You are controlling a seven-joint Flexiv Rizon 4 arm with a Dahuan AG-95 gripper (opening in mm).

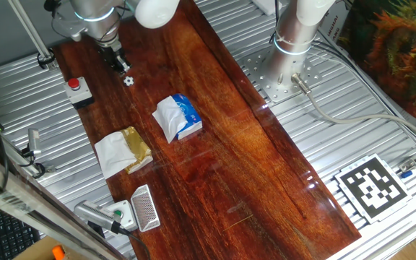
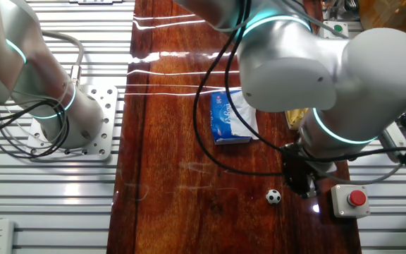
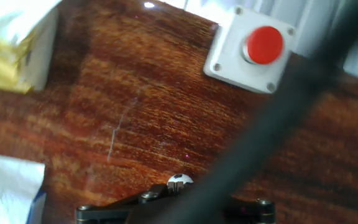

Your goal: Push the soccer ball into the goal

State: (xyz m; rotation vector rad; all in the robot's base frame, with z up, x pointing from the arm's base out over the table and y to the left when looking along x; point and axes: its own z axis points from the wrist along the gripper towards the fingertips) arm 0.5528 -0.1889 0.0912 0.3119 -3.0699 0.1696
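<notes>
The soccer ball (image 1: pixel 128 81) is a tiny white ball with black patches on the far end of the wooden board. My gripper (image 1: pixel 120 63) is right beside it, low over the board, with its fingers together and nothing held. In the other fixed view the ball (image 2: pixel 274 197) lies just left of the gripper (image 2: pixel 303 180). In the hand view the ball (image 3: pixel 179 181) peeks out just past the dark gripper (image 3: pixel 169 200). The goal (image 1: pixel 144 208), a white frame with grey mesh, stands at the near end of the board, far from the ball.
A white box with a red button (image 1: pixel 76 88) sits beside the gripper. A blue and white tissue pack (image 1: pixel 179 117) and a white napkin with a gold wrapper (image 1: pixel 125 150) lie between ball and goal. A white box with a green button (image 1: pixel 118 214) stands by the goal.
</notes>
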